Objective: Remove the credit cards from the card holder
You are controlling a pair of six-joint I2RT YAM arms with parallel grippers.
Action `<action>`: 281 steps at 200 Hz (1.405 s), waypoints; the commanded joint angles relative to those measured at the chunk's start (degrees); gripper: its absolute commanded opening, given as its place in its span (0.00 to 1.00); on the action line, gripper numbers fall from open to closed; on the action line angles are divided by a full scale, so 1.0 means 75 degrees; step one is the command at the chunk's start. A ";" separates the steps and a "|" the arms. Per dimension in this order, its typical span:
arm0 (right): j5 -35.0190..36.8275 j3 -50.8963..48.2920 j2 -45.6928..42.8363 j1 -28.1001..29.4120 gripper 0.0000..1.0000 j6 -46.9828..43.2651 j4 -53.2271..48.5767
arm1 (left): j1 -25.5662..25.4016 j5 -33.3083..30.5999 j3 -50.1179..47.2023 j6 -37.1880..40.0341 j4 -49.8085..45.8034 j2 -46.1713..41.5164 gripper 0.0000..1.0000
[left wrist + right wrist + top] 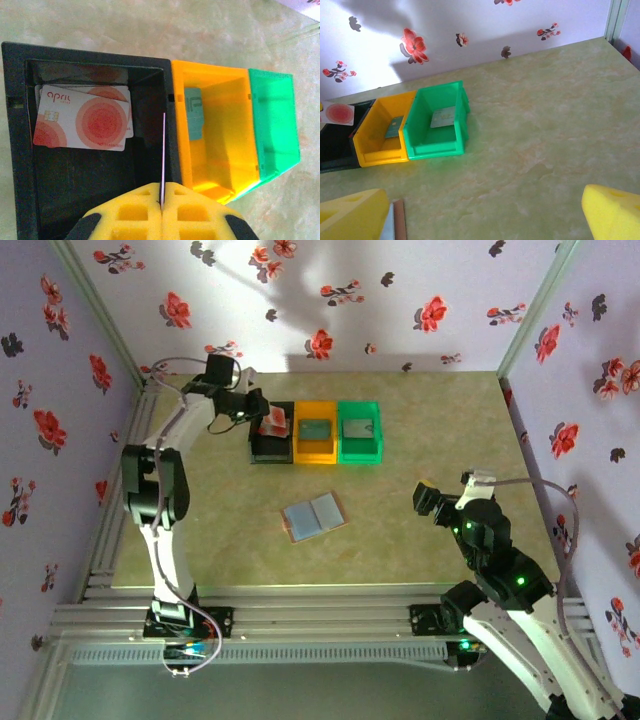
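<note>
Credit cards [82,122] sit in three bins [220,140], another pinched in left jaws; right jaws gape empty.

Black bin [270,453], orange bin [316,451] and green bin [360,451] sit touching in a row toward the back of the greenish tabletop [380,540]. Pretty loud flowery wallpaper [400,300] all round.

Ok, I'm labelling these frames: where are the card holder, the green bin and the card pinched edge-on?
card holder [313,517]: top external view, centre fold between the open panels.
green bin [436,146]: right wrist view, near front wall.
pinched card [163,150]: left wrist view, its thin white edge.
</note>
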 commanded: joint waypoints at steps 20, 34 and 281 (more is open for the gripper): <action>0.0205 -0.0112 -0.0082 -0.0038 0.99 -0.0209 0.0132 | 0.0052 -0.0103 0.1003 0.0262 -0.0815 0.0911 0.00; 0.0206 -0.0114 -0.0096 -0.0038 0.99 -0.0235 0.0108 | 0.0052 0.0002 0.1212 0.0244 -0.0809 0.1105 0.00; 0.0146 -0.0177 -0.0118 -0.0038 0.99 -0.0270 0.0137 | -0.0018 -0.0323 0.2723 0.0522 -0.1814 0.2580 0.16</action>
